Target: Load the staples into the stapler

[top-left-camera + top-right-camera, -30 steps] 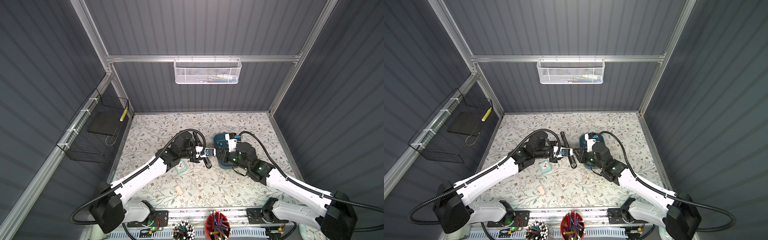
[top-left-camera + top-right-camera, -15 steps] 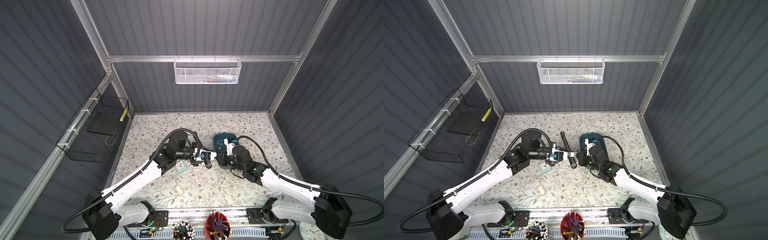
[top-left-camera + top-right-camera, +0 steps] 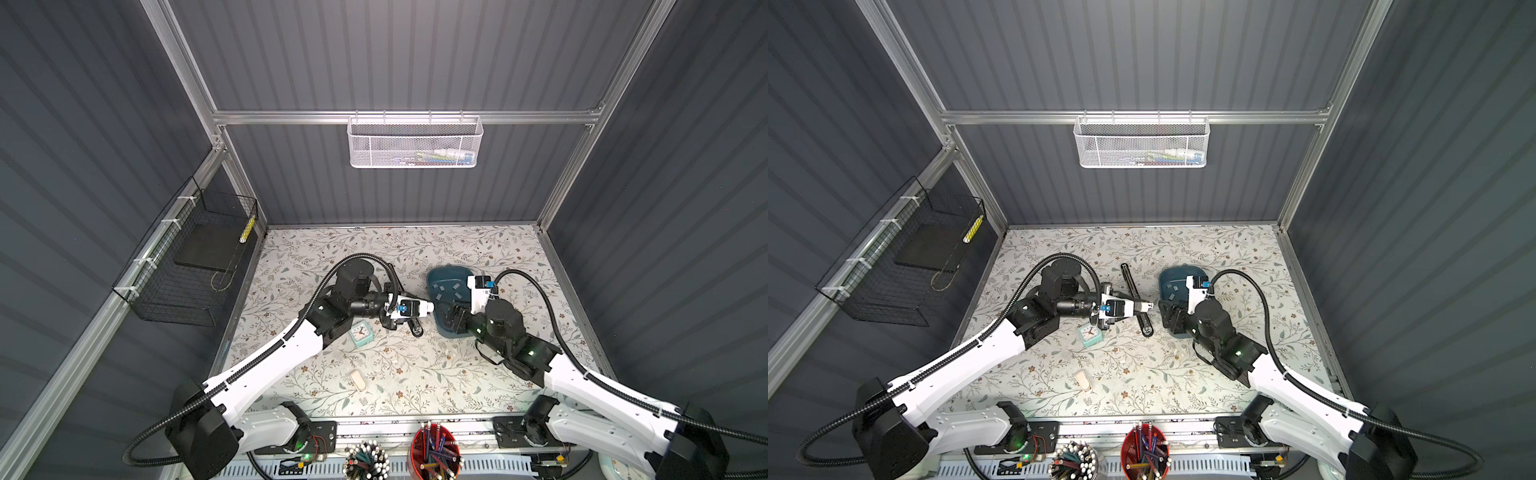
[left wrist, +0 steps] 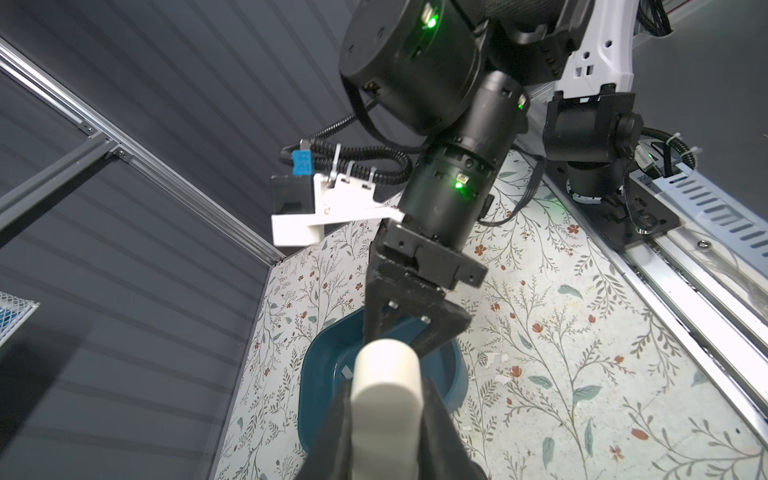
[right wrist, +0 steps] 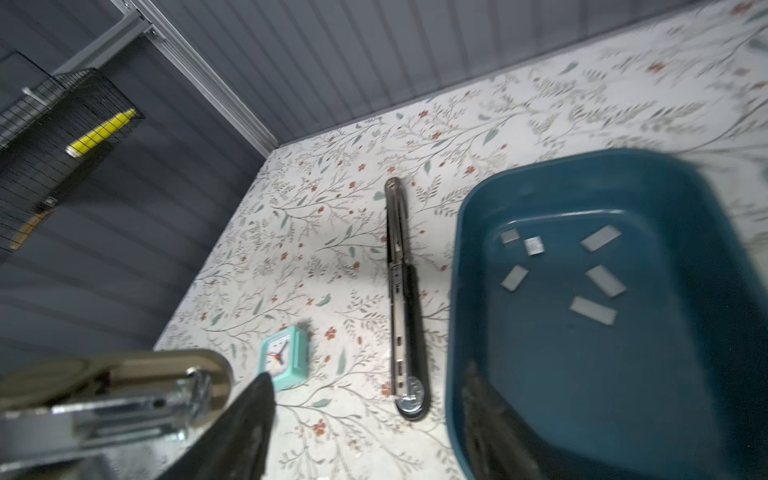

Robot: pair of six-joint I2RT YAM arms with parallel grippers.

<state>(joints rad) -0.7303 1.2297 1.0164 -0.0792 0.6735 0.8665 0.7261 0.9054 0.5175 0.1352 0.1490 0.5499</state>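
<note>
Clamping the cream stapler point(image 4: 384, 374) between its pressed-in fingers, the left gripper point(image 3: 406, 309) is holding it raised above the floral table point(image 3: 415, 374). In both top views the stapler's long axis is running across the scene, roughly level. Its pale rounded end point(image 3: 1143, 306) is sticking out past the fingers and pointing toward the right gripper point(image 3: 449, 319) and the blue tray point(image 3: 434, 277).

In the right wrist view the same stapler is showing at the edge of the picture, blurred, with a beige cover over a shiny metal channel. Whether anything is sitting in that channel I cannot tell.

The right gripper is facing the stapler's tip with its jaws spread wide and nothing between them. In its wrist view one dark finger point(image 5: 249, 424) is hanging over the table and the other over the inside of the tray.

The staples point(image 5: 592, 310) are lying flat on the tray's floor: six small grey strips, loosely scattered and apart from each other. Their long axes are pointing in different directions, none lined up with the stapler.

A long black stapler point(image 5: 403, 291) is lying opened out flat on the table just beside the tray. Its long axis is running from the near side toward the back wall, crossing under the cream stapler in the top views. A teal clock point(image 3: 360, 333) is standing near it, below the left wrist.
</note>
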